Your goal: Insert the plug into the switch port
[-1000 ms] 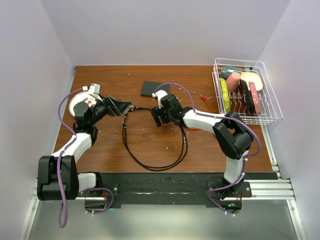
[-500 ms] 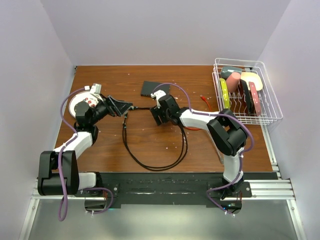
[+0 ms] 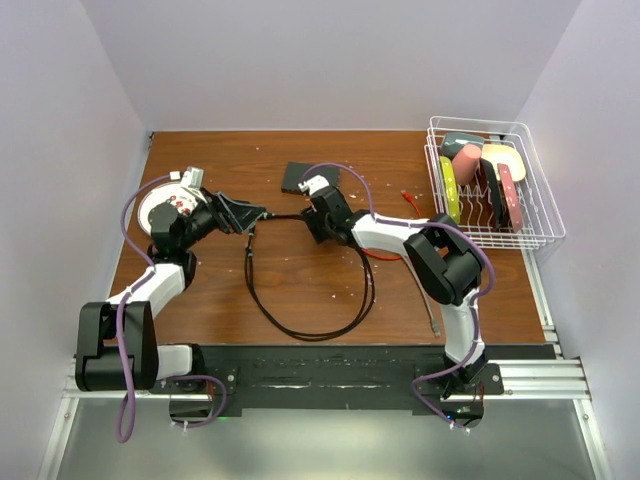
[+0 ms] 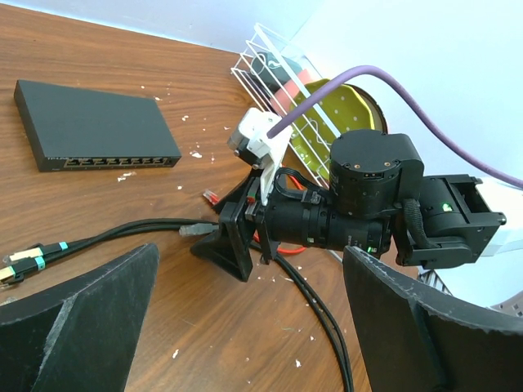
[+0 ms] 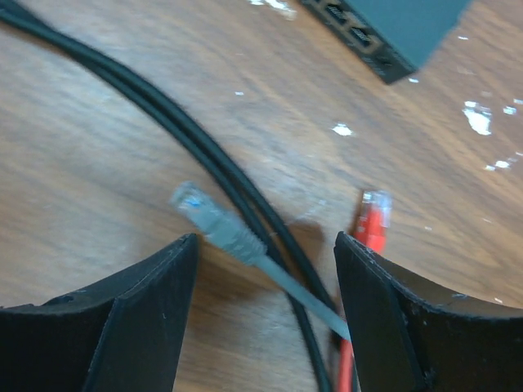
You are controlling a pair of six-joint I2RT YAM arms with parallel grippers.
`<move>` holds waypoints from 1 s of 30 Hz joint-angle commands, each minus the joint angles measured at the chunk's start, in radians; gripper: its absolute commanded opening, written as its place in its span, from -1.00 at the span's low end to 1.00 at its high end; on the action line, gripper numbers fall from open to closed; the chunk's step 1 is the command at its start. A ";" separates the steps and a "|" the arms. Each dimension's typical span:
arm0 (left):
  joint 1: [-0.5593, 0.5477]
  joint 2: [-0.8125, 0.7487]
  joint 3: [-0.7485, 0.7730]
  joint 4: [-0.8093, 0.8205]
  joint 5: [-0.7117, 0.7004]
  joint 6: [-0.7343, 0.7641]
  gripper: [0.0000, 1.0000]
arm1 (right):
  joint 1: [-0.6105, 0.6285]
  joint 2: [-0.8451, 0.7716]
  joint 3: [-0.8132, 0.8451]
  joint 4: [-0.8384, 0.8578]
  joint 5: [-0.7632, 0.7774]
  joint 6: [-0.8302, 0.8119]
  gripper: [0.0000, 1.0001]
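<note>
**Grey plug lies between the open right fingers**

Black fingers (image 5: 139,327) of the right gripper (image 5: 265,241) stand partly apart, low over the wood, one at each side of the plug (image 5: 216,229). They do not touch it and they hold nothing. The plug is grey with a clear tip and lies flat on the table. Its thin grey lead crosses a pair of black cables (image 5: 163,122) that run just beside it. A red plug (image 5: 374,214) lies close to the right finger, so the room at that side is narrow. At the left side bare wood shows.

Beyond the plug, and apart from it, is the switch (image 4: 90,122), a flat black box at the far middle of the table. The port (image 4: 122,162) is one of a row along its long edge, which is turned toward the arms. Between plug and switch there are only the black cables and wood with white flecks.

The left gripper (image 3: 250,213) is wide open and holds nothing. It hangs just left of the right one and faces it. Near it lies a cable end with yellow and cyan tags (image 4: 24,263). Any print on the switch is too small to read.

The table (image 3: 400,290) is brown with wood grain. A white wire basket (image 3: 540,235) stands at its far right corner. Pale walls (image 3: 330,60) close in three sides.
</note>
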 commanded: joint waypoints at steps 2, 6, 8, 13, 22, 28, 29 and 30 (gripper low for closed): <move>0.005 -0.023 0.030 0.034 0.025 0.005 1.00 | -0.001 0.026 0.040 -0.060 0.113 -0.022 0.06; 0.006 -0.026 0.021 0.041 0.015 0.002 1.00 | 0.001 0.044 0.062 -0.072 0.111 -0.019 -0.78; 0.006 -0.023 0.029 0.032 0.022 0.005 1.00 | 0.001 0.029 0.053 -0.058 0.111 -0.018 -0.92; 0.006 -0.032 0.026 0.026 0.015 0.003 1.00 | 0.001 -0.054 0.031 -0.044 0.103 -0.027 -0.97; 0.006 -0.064 0.013 0.069 0.019 -0.017 1.00 | -0.001 -0.286 0.025 -0.057 0.076 -0.030 -0.94; 0.005 -0.130 -0.010 0.083 -0.013 -0.050 1.00 | 0.001 -0.434 -0.044 0.008 -0.229 -0.030 -0.95; 0.006 -0.136 -0.007 0.098 -0.012 -0.058 1.00 | 0.001 -0.447 -0.075 0.020 -0.284 -0.024 -0.96; 0.006 -0.141 -0.004 0.095 -0.007 -0.070 1.00 | 0.002 -0.459 -0.089 0.058 -0.324 -0.010 -0.98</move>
